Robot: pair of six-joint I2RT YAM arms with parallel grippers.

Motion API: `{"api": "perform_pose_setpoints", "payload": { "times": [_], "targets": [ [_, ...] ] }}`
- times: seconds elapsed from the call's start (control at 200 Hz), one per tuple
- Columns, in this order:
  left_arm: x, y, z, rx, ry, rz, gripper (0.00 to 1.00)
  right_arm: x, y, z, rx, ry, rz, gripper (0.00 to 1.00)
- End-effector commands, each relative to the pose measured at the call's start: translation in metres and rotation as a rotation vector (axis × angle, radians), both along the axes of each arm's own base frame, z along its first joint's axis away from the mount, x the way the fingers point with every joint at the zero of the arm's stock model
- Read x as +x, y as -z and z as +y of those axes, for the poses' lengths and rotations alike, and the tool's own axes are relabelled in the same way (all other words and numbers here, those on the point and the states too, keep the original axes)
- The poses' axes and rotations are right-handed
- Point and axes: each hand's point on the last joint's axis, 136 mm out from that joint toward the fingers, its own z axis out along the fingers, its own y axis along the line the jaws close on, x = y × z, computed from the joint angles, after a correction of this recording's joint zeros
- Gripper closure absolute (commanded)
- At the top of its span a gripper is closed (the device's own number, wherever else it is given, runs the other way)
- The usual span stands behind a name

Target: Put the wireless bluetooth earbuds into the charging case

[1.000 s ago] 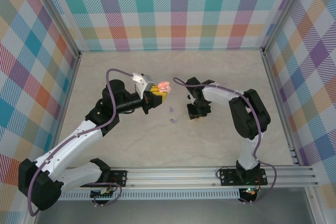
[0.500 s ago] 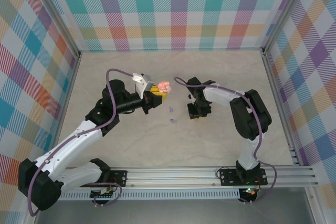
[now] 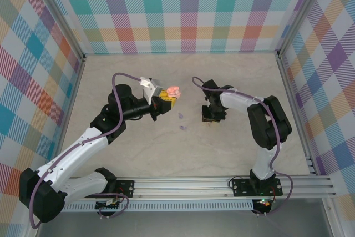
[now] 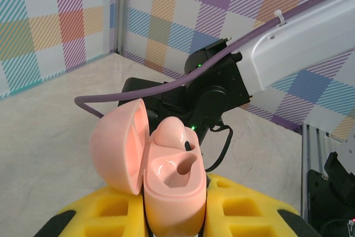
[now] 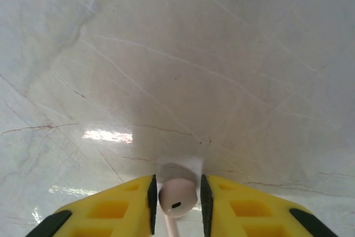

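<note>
**Pale bud straddled, case held open**

At the left, the left gripper (image 3: 167,100) is clamped tight on the pink case (image 4: 175,187). Its lid (image 4: 118,145) is swung open, its mouth faces up, and a seated bud (image 4: 168,133) sits inside. Two purple buds (image 3: 181,116) lie on the table (image 3: 138,148) between the grippers, near each other. At the right, the right gripper (image 3: 209,117), partly open, straddles a pale bud (image 5: 177,197) low over the table, head down, stem running back toward the wrist.

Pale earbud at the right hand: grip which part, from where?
Probably the rounded head of the pale earbud, pinched across its sides, coming from above as the right hand is lined up: a finger flanks each side, and the thin stem runs back between them.
</note>
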Motion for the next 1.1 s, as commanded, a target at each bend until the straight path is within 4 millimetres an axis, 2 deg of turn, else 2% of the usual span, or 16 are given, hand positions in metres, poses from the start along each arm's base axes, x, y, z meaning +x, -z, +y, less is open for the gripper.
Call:
{"api": "perform_pose_setpoints", "payload": {
  "times": [0.0, 0.68, 1.095],
  "targets": [
    [-0.003, 0.002, -0.002, -0.003, 0.008, 0.012, 0.83, -0.004, -0.004, -0.002, -0.004, 0.007, 0.004, 0.66],
    [-0.004, 0.002, -0.001, -0.004, 0.007, 0.012, 0.83, -0.002, 0.010, 0.000, -0.037, -0.028, 0.065, 0.65],
    [-0.004, 0.001, -0.002, -0.004, 0.009, 0.010, 0.83, -0.004, 0.017, -0.001, -0.062, -0.042, 0.079, 0.72]
  ]
}}
